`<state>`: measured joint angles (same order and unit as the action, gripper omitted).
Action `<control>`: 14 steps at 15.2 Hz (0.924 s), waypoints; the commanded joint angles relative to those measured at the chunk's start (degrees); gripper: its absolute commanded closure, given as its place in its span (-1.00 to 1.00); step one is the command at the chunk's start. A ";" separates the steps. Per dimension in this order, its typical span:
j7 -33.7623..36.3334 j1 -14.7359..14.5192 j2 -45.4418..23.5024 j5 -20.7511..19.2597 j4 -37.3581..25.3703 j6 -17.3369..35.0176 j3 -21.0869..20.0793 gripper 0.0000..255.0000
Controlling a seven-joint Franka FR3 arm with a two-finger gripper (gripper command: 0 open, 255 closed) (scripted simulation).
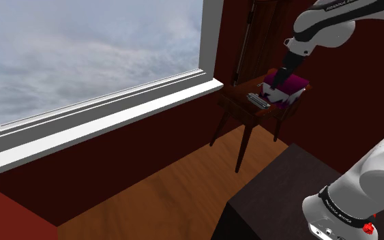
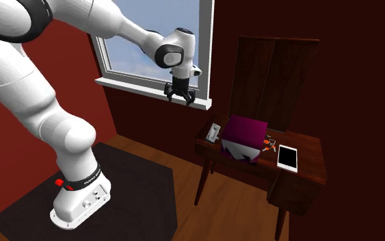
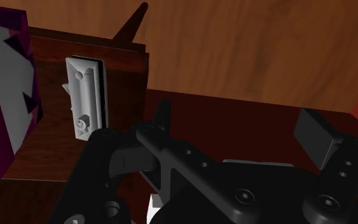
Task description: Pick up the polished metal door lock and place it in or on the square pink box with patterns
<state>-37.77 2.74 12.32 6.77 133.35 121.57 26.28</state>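
On the wooden surface [image 2: 310, 164] near the window [image 2: 150, 58], the door lock [image 2: 215, 131] lies beside the patterned box [image 2: 245, 133] (magenta and white); the end effector [image 2: 182, 100] hovers above, fingers apart.

Cannot name the small red-and-orange bits [image 2: 270, 142] between box [image 2: 244, 133] and tablet [image 2: 288, 157]: too small. From the shoulder, seeing the box only in part, its top behind the gripper [image 1: 277, 82]; lock [image 1: 257, 99] too small there for detail. At the wrist, getting just a slice of box, cut off by the edge. Arm [image 2: 20, 75] cropped in both exterior views.
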 commanded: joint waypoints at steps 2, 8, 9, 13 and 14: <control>-6.00 -0.35 -7.24 5.09 -3.28 2.74 2.69 -1.00; -18.00 2.06 -22.65 17.73 -12.52 4.27 4.29 -1.00; -19.73 2.93 -25.20 19.74 -14.36 4.14 4.05 -1.00; -25.23 7.27 -35.10 26.54 -22.48 3.01 2.15 -1.00; -26.26 8.44 -37.50 27.93 -24.71 2.62 1.57 -1.00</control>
<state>-62.69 9.93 -22.42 32.93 111.03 124.52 28.46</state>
